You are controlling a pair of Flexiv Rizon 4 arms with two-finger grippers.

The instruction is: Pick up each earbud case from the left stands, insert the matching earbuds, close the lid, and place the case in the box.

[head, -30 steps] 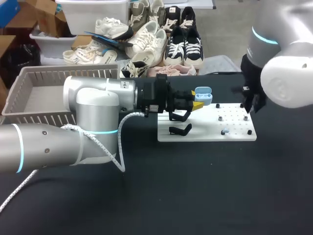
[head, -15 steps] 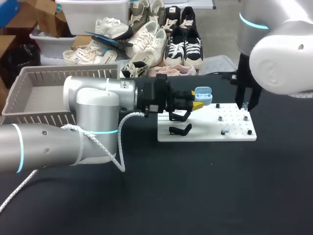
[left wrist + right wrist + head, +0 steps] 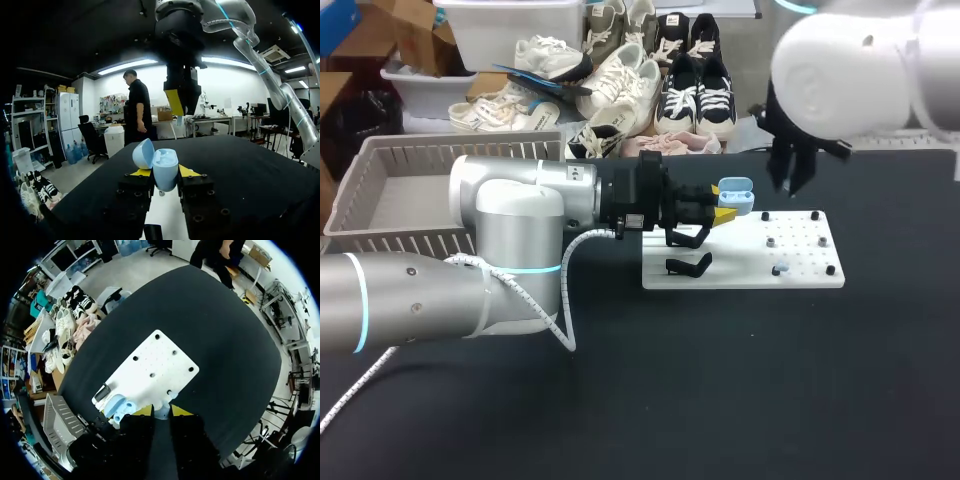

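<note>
The left gripper (image 3: 161, 172) is clamped on a pale blue earbud case (image 3: 165, 167), with one yellow tip pressed against each side. The case is a smooth, rounded plastic shell, rather egg-like. Its hinged lid (image 3: 143, 152) stands open beside the body.

Just under this gripper lies a flat white board (image 3: 740, 275), matte, drilled with small holes and dotted with short dark pegs. Two black hooked stands (image 3: 688, 265) sit on the board below the fingers. A small bluish earbud (image 3: 778, 270) rests farther out on it.

Ahead of the case and above it, not touching, the right gripper (image 3: 182, 107) hangs pointing down. Its fingers are narrow, pinching a tiny pale piece (image 3: 161, 413) that looks like another earbud.

The step in hand appears to be inserting an earbud. The next move calls for lowering the right gripper squarely over the open shell while the left holds steady.

Farthest off, behind the left arm, sits a grey slatted basket (image 3: 380, 165), likely the box.
</note>
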